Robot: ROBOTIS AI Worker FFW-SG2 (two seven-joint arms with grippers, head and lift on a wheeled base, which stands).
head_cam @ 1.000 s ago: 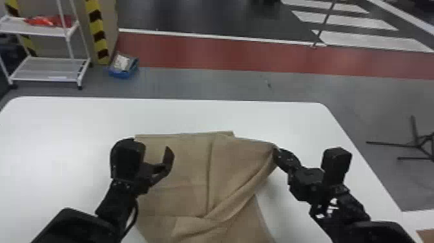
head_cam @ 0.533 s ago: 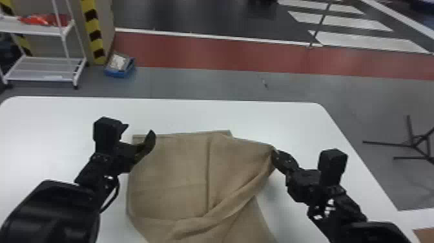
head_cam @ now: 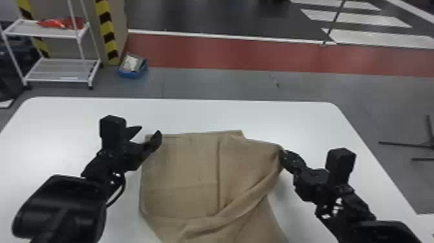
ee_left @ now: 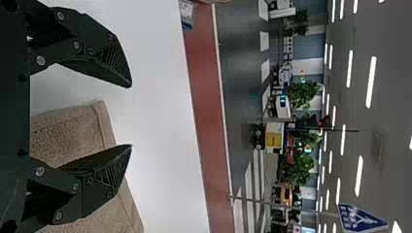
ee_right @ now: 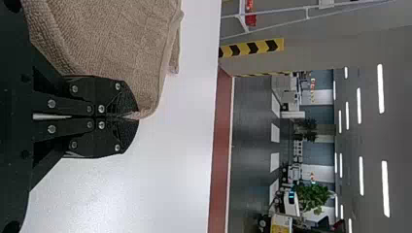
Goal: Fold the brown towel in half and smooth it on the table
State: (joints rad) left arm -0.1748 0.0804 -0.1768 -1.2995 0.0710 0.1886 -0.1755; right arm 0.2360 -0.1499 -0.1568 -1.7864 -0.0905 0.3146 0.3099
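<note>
In the head view, one brown towel (head_cam: 180, 168) lies partly folded on one white table (head_cam: 210, 114), its fold raised toward the robot's right, as two grippers work over it. The left gripper (head_cam: 150, 129), over the towel a second ago, has moved outward and away to the far left corner; the right gripper (head_cam: 283, 154) has stayed at the raised right corner. Behind stand one white cart (head_cam: 48, 31) with two shelves, a red item (head_cam: 59, 23) on the upper one, and one blue bin (head_cam: 129, 73) on the floor. In the left wrist view, the left gripper's (ee_left: 131, 116) two fingers stand wide apart with the towel's corner between them, beside the towel's edge; whether either touches cloth cannot be told. In the right wrist view, the right gripper's (ee_right: 137, 117) two fingers are clenched together on the towel, pinching one corner at their tips.
</note>
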